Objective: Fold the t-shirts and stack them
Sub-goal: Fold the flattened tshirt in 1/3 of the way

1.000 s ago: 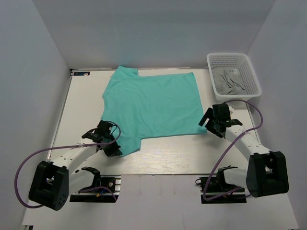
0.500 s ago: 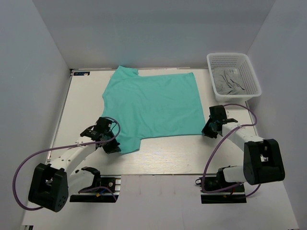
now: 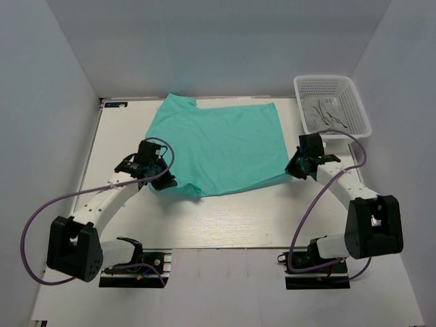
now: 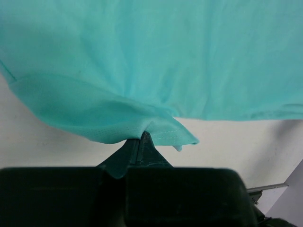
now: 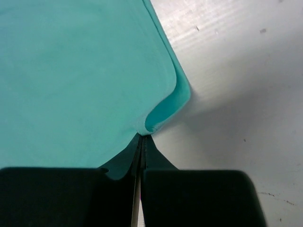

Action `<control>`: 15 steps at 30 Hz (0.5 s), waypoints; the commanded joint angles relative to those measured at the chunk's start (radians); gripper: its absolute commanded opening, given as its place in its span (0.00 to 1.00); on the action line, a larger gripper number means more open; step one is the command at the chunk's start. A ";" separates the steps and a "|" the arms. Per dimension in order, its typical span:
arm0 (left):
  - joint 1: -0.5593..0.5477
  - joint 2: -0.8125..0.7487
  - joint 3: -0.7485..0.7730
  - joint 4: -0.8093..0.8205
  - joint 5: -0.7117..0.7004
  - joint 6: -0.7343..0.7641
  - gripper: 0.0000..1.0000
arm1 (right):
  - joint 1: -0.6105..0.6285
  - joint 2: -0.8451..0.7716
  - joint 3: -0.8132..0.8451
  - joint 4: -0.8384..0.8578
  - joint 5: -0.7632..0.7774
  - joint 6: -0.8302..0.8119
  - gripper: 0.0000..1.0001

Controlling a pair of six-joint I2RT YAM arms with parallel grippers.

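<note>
The t-shirt [image 3: 218,146] is a plain turquoise-green one, thin cloth, no print, spread mostly flat with the neck off to the left. The near sleeve is pinched right between the left gripper [image 3: 165,182] fingers [image 4: 152,160] and bunched up there. The near hem corner curls up out of the right gripper [image 3: 291,170] fingers [image 5: 155,160]. The rest fans away beyond both.

The top camera looked down from above and behind the arm bases, far enough off to take in the whole table [image 3: 231,221]. Each wrist camera sat close behind its own pinched tips and faced along them. The left gripper [image 4: 141,141] met the t-shirt [image 4: 156,52] at its near-left edge and the right gripper [image 5: 142,139] at its near-right corner, both spots shared with the top view.
</note>
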 commanded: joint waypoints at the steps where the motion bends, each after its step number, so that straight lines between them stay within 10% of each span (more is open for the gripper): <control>1: 0.008 0.053 0.091 0.030 -0.040 0.031 0.00 | -0.004 0.031 0.090 -0.027 -0.001 -0.022 0.00; 15: 0.017 0.283 0.418 0.079 -0.300 0.137 0.00 | -0.007 0.276 0.437 -0.102 0.042 -0.046 0.00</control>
